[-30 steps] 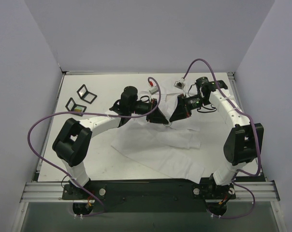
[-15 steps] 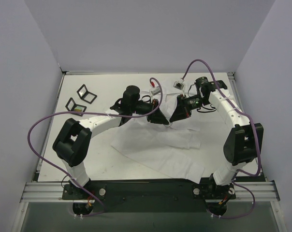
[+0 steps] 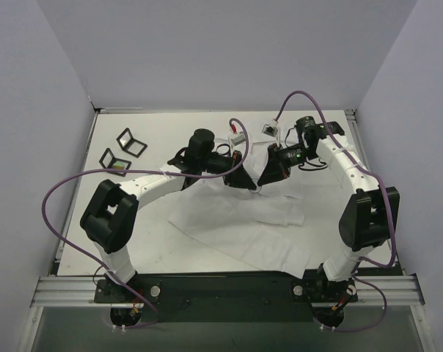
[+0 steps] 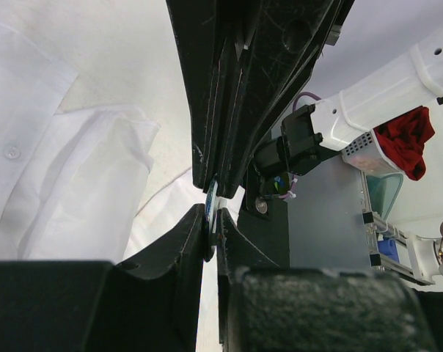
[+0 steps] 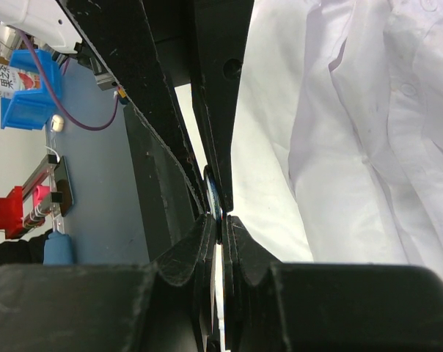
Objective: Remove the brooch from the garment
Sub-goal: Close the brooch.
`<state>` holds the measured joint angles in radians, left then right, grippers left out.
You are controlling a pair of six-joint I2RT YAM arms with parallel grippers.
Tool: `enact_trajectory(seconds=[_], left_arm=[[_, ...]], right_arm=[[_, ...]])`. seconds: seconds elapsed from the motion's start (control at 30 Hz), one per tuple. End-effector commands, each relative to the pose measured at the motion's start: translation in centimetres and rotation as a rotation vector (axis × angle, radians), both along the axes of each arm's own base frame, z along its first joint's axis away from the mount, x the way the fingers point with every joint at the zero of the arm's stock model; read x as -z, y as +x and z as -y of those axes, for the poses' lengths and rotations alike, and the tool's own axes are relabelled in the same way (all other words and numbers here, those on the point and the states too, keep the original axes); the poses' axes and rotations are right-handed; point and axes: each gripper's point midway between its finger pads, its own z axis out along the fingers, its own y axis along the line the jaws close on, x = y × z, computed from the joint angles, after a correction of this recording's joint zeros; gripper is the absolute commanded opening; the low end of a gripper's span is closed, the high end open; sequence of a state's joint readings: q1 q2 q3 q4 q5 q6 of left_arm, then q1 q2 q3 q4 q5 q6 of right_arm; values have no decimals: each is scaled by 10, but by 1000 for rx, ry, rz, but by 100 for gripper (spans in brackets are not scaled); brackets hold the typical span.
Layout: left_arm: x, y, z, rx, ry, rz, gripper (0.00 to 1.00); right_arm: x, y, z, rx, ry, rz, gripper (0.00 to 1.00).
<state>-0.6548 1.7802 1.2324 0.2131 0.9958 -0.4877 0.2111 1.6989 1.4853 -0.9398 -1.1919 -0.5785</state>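
Brooch [image 4: 211, 204]: a thin bluish-white piece, showing edge-on in the wrist views and as a round outline from above. It is sitting pinched between the tips of both grippers, over the far part of the garment, about midway between the left and right edges of the table [image 3: 170, 128] and nearer its far edge. Its face cannot be told, nor whether it is pinned to the cloth.

Garment [image 3: 240, 220]: a white collared shirt, lying rumpled from the table's middle toward the near right corner. A small button [image 4: 13, 152] is showing in the left wrist view.

Left gripper [image 3: 246, 180]: reaching in from the left. Its fingers [image 4: 188, 242] are standing at a very narrow gap, clamping the brooch's edge.

Right gripper [image 3: 262, 180]: reaching in from the far right, meeting the left gripper tip to tip. Its jaws are standing almost together, gripping the same brooch.

Black-framed squares [image 3: 131, 142]: two, lying near the far left corner, well apart from the garment.
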Motion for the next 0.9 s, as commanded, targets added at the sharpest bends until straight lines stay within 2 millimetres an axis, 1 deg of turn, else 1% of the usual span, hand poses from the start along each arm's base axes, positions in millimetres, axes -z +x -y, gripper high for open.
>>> enact_trajectory(seconds=[0.0,0.17,0.3,0.4,0.53,0.7,0.77,0.8,0.83,0.87], left_arm=[[-15,1,6,8,-27,56,12],[-21,-2,5,26,-51,62,9],[-25,-10,4,57,-80,59,9],[-36,-16,2,87,-121,46,10],[-40,-18,1,104,-139,57,6],[-39,-19,1,108,-139,57,8],[-40,-20,0,114,-142,57,11],[-40,-20,0,114,-143,56,14],[-41,-20,0,114,-145,59,23],[-41,-19,-1,112,-147,60,25]], right_arm=[[-24,-3,-7,-21,76,20,0],[-25,-3,-6,-17,78,15,0],[-24,-2,-6,-12,80,12,0],[-24,0,-5,-7,89,1,0],[-25,1,-4,-1,93,-1,0],[-27,0,-4,0,101,-4,0],[-27,0,-4,0,101,-2,0],[-27,0,-4,1,102,-2,0],[-26,0,-4,0,100,-5,0],[-27,0,-4,1,101,-1,0]])
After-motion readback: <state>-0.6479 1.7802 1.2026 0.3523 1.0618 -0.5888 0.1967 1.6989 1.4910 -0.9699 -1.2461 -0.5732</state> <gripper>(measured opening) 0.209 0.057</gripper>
